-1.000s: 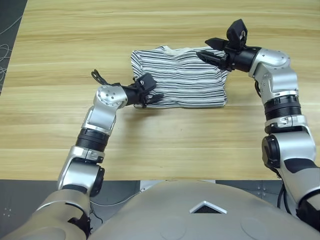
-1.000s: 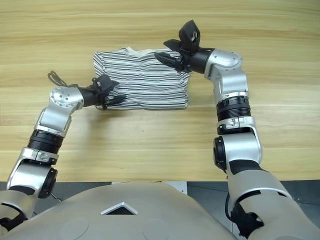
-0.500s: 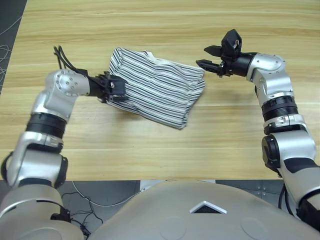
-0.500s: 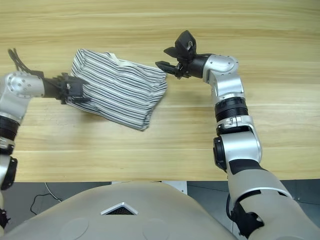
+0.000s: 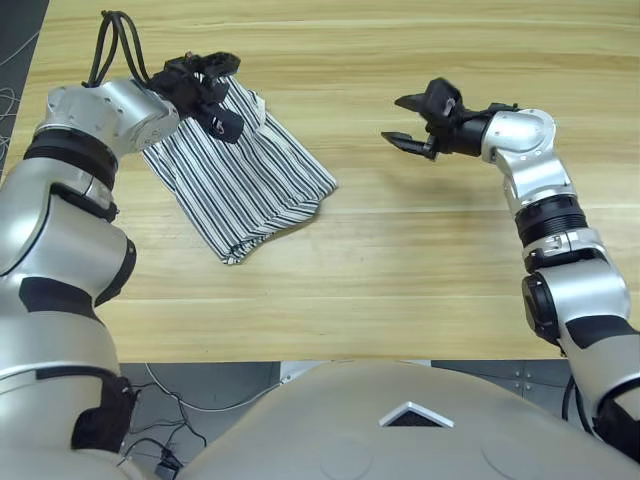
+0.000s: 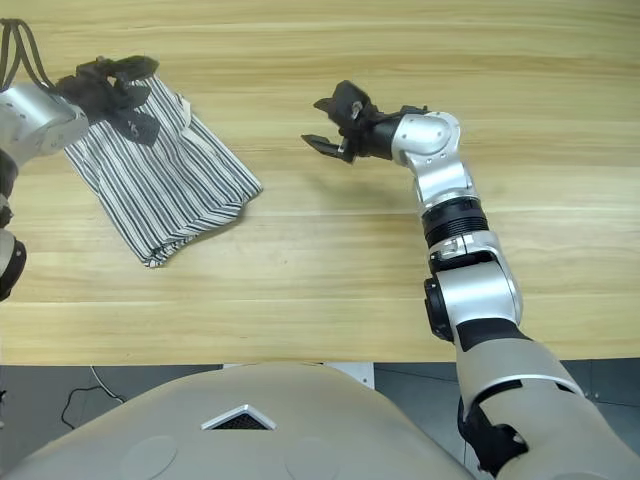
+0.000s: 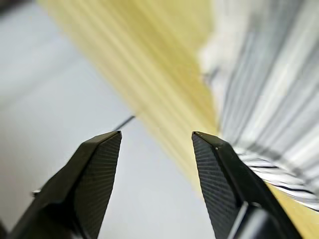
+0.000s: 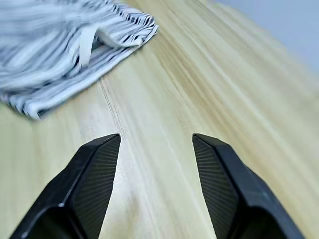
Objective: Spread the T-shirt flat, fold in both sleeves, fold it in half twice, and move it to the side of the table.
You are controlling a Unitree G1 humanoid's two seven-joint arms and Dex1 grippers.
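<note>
Left eye view shows the folded T-shirt [image 5: 245, 185] lying askew on the left part of the table [image 5: 400, 260], its far corner well in from the table's left edge; that edge looks like a distant hazard; only a long sweep outward from the left gripper [image 5: 222, 95] could push the corner over the edge, and the weight of hanging cloth might drag the rest after it. A second risk, as I judge it, is a snag; one finger lies over the striped corner, and I cannot tell whether it touches the cloth; if it does, a lift or a sideways sweep could catch the top layer and open the folds. The near corner of the bundle already looks a little loose, with layers showing at its edge, so any tug would likely undo it there first.

The left arm is bent back and reaches outward to the far left, its gripper over that far corner; in the left wrist view its fingers stand apart with nothing between them, the striped cloth just beside one finger and the table edge running past the other. The right arm stretches forward over the middle of the table, well apart from the shirt; the right gripper [image 5: 400, 120] hovers above bare wood with its fingers spread and empty.
</note>
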